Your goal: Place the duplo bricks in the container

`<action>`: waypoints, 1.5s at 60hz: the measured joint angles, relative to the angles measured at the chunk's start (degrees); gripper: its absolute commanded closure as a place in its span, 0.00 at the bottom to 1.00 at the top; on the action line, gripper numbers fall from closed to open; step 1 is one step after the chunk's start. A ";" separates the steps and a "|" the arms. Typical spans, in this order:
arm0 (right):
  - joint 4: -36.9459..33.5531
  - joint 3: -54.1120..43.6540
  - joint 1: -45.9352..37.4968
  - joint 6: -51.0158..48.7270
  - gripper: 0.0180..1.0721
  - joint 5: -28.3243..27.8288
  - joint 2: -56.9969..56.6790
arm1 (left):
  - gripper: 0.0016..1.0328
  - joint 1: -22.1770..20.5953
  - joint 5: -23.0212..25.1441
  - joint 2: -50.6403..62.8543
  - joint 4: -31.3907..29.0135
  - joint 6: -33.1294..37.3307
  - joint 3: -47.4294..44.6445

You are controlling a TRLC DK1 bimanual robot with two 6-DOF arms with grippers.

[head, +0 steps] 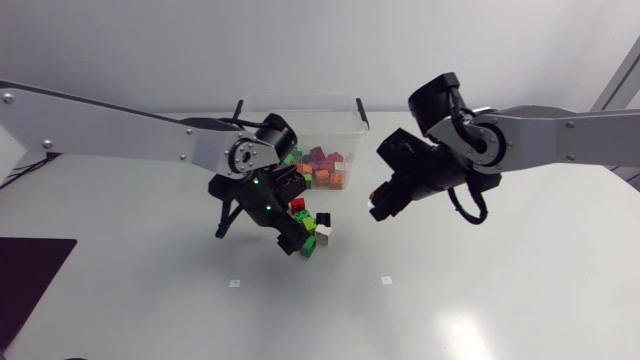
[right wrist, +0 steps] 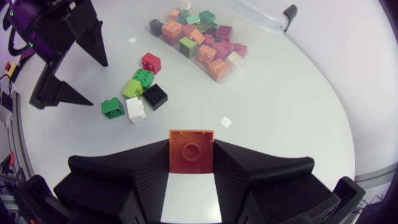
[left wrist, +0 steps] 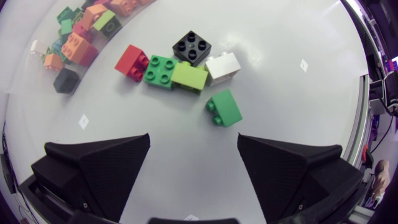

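Nearest the right wrist camera, the right gripper [right wrist: 191, 157] is narrowed onto one orange square plastic duplo brick [right wrist: 191, 148], with a finger pressed against each of its sides. The left gripper [left wrist: 193, 140] is spread wide and holds nothing; bare white counter [left wrist: 186, 162] shows between its fingers. Ahead of it lie five loose bricks in a tight cluster: one red brick [left wrist: 130, 62], one dark green four-stud brick [left wrist: 160, 70], one lime green brick [left wrist: 189, 78], one black four-stud brick [left wrist: 191, 48] and one white brick [left wrist: 222, 66], each touching a neighbour. One green brick [left wrist: 224, 107] lies just apart, closest to the gripper. In the head view the clear plastic container [head: 300, 100] stands at the upper centre of the frame, and the cluster lies just below it. The container holds a heap of bricks [head: 322, 168] in orange, green, maroon, black and white, too jumbled to count.
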 measured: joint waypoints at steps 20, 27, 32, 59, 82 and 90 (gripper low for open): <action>0.02 -1.92 -5.70 2.43 0.74 -2.78 -5.40 | 0.10 -4.11 -3.41 9.09 -5.05 -8.17 11.61; -0.04 -1.60 -8.04 3.85 0.74 -4.20 -7.32 | 0.14 -5.09 -4.55 11.10 -5.86 -10.32 13.00; -0.44 -0.15 -9.62 4.52 0.74 -4.81 -8.04 | 0.17 -5.55 -5.60 11.96 -5.92 -11.47 13.25; -2.21 10.38 -12.33 7.85 0.74 -6.64 -7.37 | 0.75 -6.56 -7.50 13.33 -6.23 -14.12 13.40; 1.16 20.06 -10.25 13.16 0.74 -7.10 2.64 | 0.95 -7.30 -7.52 11.69 -4.28 -14.49 10.40; 1.81 22.75 -8.39 14.27 0.74 -6.88 6.27 | 0.95 -6.08 -7.52 9.22 -4.31 -14.47 7.21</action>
